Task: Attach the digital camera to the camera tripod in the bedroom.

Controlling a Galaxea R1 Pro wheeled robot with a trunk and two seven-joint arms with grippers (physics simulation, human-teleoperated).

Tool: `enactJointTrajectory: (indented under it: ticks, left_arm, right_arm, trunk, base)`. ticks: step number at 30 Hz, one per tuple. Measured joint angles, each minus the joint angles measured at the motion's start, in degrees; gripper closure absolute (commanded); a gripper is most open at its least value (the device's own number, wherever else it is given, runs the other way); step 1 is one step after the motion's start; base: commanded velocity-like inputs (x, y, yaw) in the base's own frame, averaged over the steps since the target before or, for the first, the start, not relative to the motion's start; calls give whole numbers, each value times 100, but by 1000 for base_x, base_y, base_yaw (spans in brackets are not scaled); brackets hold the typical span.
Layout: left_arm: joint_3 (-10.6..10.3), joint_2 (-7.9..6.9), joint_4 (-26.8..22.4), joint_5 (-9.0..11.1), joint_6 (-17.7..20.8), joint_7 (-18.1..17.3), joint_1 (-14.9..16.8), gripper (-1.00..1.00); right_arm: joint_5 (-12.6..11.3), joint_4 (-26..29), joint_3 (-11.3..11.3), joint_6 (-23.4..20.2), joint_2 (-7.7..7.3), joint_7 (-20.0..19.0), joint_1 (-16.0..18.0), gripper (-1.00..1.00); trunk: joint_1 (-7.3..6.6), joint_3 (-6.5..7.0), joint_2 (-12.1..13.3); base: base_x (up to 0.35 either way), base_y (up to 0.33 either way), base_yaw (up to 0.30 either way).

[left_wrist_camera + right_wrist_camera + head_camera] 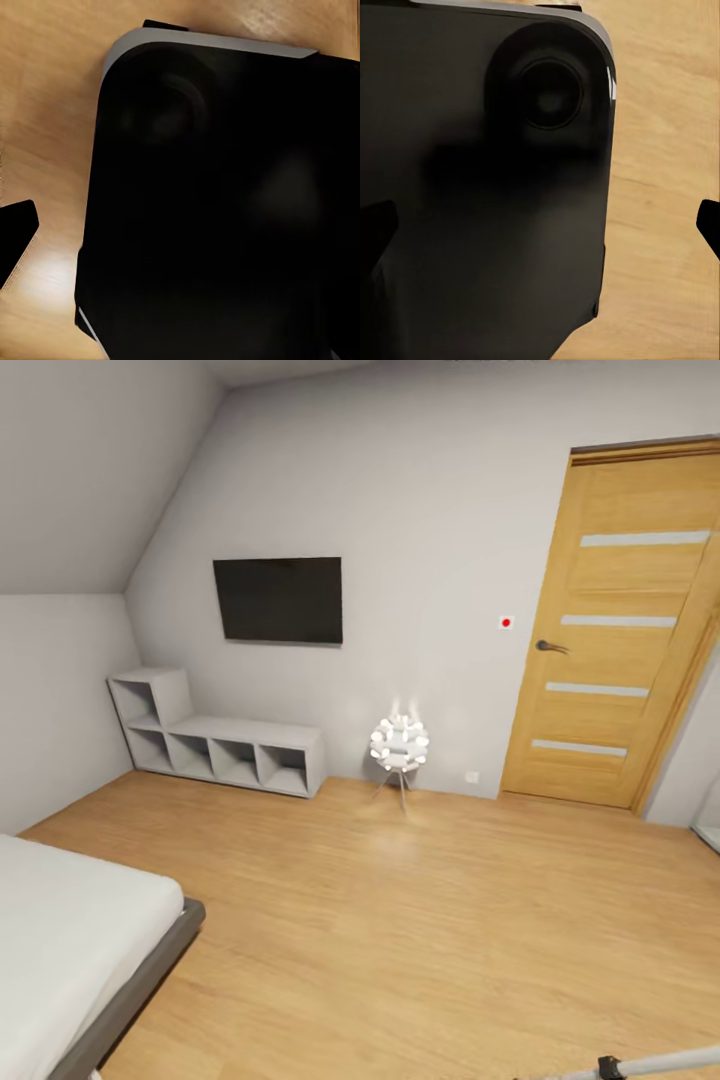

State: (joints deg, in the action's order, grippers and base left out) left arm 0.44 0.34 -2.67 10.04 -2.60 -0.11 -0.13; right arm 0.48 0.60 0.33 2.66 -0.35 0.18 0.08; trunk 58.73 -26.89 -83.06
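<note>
Partly in frame at the head view's lower right corner, the camera tripod (668,1063) shows as a silver-white tube with a black joint, low over the light wood plank floor (420,920) of the bedroom. A grey-framed bed (90,940) with a smooth white top takes the lower left corner. Broad open floor lies between them, running to the far wall.

Against that wall stand:
- a stepped grey cube shelf (215,745) with open-fronted compartments
- a white spiky globe lamp (399,745) on thin legs
- a flat black television (278,599)
- a wood door (615,630) with frosted strips

Right gripper (540,229): released, dark fingertips wide apart over the robot's black rounded base (480,187). Left gripper: one fingertip (15,240) visible, so I cannot tell its state.
</note>
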Motion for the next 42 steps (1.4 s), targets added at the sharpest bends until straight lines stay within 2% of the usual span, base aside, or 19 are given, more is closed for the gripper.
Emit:
enactJointTrajectory:
  ticks: [42]
  left_arm:
    - [5, -4, -1, 19, 2, 3, 1, -100]
  right_arm:
    - [-8, 5, -8, 1, 0, 2, 0, -100]
  trunk:
    - [0, 0, 0]
  base:
    - [0, 0, -289]
